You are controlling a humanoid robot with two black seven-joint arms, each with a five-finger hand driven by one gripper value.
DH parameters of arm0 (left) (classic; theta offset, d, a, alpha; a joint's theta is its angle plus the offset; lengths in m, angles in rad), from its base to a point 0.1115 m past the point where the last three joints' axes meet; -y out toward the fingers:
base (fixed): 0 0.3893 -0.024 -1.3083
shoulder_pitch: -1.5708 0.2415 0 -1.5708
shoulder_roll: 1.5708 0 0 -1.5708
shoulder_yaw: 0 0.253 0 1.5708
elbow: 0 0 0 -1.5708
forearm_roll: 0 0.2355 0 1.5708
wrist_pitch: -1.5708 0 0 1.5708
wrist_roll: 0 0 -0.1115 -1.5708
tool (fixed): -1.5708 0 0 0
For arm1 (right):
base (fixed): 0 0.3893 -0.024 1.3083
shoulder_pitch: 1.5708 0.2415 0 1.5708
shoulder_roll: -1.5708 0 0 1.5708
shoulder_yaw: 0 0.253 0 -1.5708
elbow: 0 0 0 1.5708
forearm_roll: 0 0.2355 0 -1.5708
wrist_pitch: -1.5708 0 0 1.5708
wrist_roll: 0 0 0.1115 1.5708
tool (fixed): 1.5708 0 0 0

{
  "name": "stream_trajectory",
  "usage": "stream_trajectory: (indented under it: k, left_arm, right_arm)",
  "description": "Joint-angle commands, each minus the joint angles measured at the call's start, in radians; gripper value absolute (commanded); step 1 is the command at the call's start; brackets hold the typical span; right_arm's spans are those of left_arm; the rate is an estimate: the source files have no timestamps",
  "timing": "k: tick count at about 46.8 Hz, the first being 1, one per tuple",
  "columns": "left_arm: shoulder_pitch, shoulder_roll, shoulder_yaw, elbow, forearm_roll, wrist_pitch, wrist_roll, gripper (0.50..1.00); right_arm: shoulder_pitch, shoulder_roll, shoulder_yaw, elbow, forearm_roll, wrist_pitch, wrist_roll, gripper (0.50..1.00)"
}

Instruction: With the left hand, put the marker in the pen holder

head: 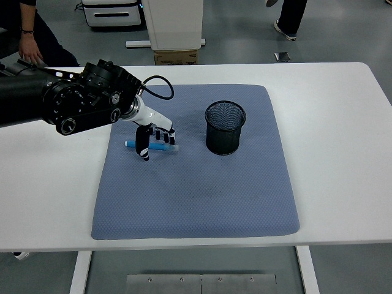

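Observation:
A blue marker (pixel 160 147) with a clear cap lies flat on the blue-grey mat (pixel 196 184), left of centre. My left hand (pixel 154 138) hangs right over it, thumb on the near side and fingers curling down on the far side, touching or almost touching the barrel. The marker still rests on the mat. A black mesh pen holder (pixel 225 127) stands upright on the mat to the right of the hand, empty as far as I can see. My right arm is out of view.
The white table (pixel 343 122) carries the mat. A cable loops from my left wrist (pixel 160 86). People stand beyond the far edge; a person's hand (pixel 32 54) shows at the top left, and a white cabinet (pixel 174 24) stands behind.

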Motion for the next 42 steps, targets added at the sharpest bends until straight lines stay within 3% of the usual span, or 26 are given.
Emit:
stream_trajectory:
  k: [1,10,28,42]
  left_arm:
    - [0.002,-0.005,0.000,0.002,-0.001,0.002,0.000,0.807]
    - [0.002,-0.018,0.000,0.000,0.001,0.004,0.000,0.742]
    - [0.009,-0.021,0.001,0.002,0.024,0.005,0.000,0.675]
    - [0.012,-0.021,0.001,0.003,0.036,0.007,0.000,0.657]
  right_arm:
    - [0.000,0.000,0.000,0.000,0.000,0.000,0.000,1.000]
    - [0.000,0.000,0.000,0.000,0.000,0.001,0.000,1.000]
    - [0.000,0.000,0.000,0.000,0.000,0.000,0.000,1.000]
    - [0.000,0.000,0.000,0.000,0.000,0.000,0.000,1.000]
